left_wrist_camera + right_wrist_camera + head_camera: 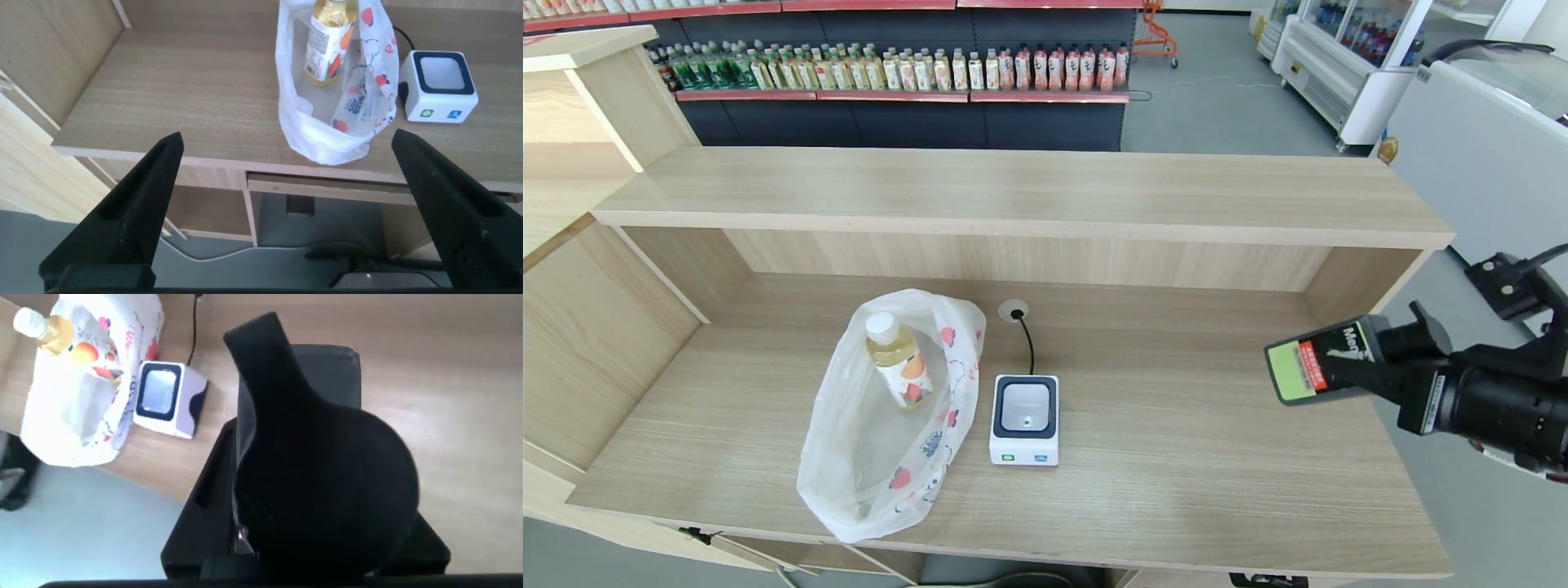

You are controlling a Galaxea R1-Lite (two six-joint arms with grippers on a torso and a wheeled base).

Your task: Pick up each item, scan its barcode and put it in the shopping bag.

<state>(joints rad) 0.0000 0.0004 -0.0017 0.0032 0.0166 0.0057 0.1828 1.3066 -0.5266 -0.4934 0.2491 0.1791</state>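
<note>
A white plastic shopping bag [882, 465] with red prints lies open on the wooden counter [1176, 457]. A drink bottle [898, 363] with a white cap rests inside it. The white barcode scanner [1024, 418] stands just right of the bag. Out past the counter's right end, my right gripper [1372, 363] is shut on a black box [1319, 363], whose green and red label end faces left. In the right wrist view the gripper hides most of the box. My left gripper [288, 143] hangs open above and before the counter's front edge, facing the bag [327, 122].
A raised shelf [1013, 192] runs along the back of the counter, with side walls at both ends. The scanner's cable [1027, 339] leads to a hole in the counter. A drawer front [327, 188] sits under the front edge. Store shelves and freezers stand behind.
</note>
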